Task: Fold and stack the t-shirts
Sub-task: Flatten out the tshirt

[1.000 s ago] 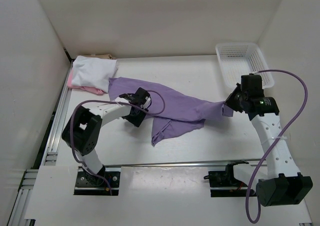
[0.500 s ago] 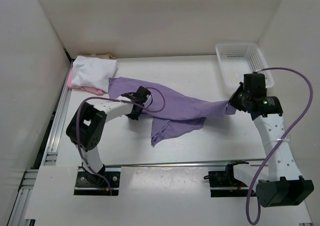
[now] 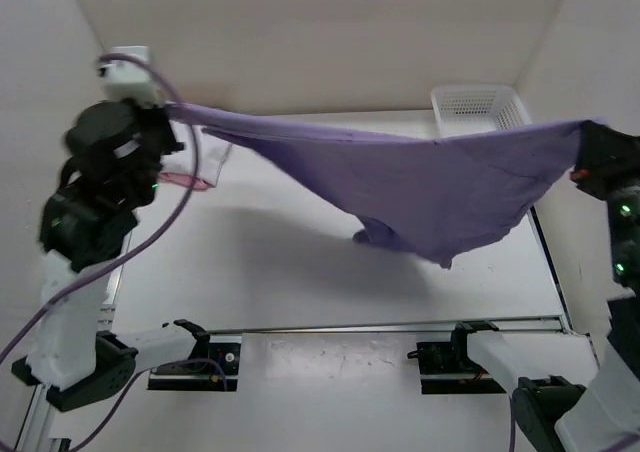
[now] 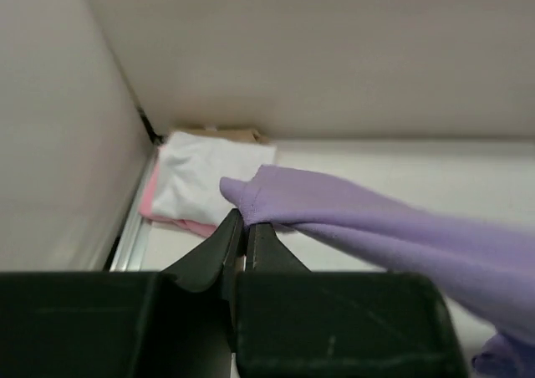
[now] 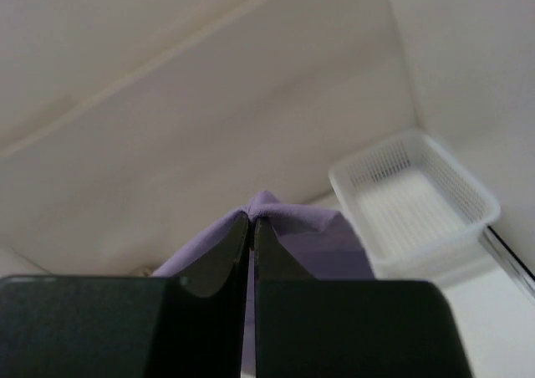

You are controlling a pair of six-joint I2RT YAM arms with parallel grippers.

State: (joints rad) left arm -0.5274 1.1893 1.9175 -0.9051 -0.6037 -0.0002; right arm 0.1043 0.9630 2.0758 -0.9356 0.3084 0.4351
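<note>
The lavender t-shirt (image 3: 420, 187) hangs stretched in the air above the table, sagging to a point in the middle. My left gripper (image 3: 172, 115) is raised high at the left and is shut on one corner of it (image 4: 245, 219). High at the right, my right gripper (image 3: 588, 142) is shut on the opposite corner (image 5: 252, 219). The lavender cloth (image 4: 376, 223) runs rightwards from the left jaws. In the back left corner lies a pile: the white t-shirt (image 4: 201, 173) on the pink one (image 4: 180, 225), with a tan one (image 4: 226, 133) behind.
A white mesh basket (image 3: 478, 107) stands at the back right of the table (image 5: 418, 202). White walls close in the left, back and right sides. The left arm's body (image 3: 95, 192) hides most of the folded pile in the top view.
The left gripper shut on the lavender shirt's corner. Both arms then rose and drew apart, lifting the shirt off the table and spreading it in the air.
</note>
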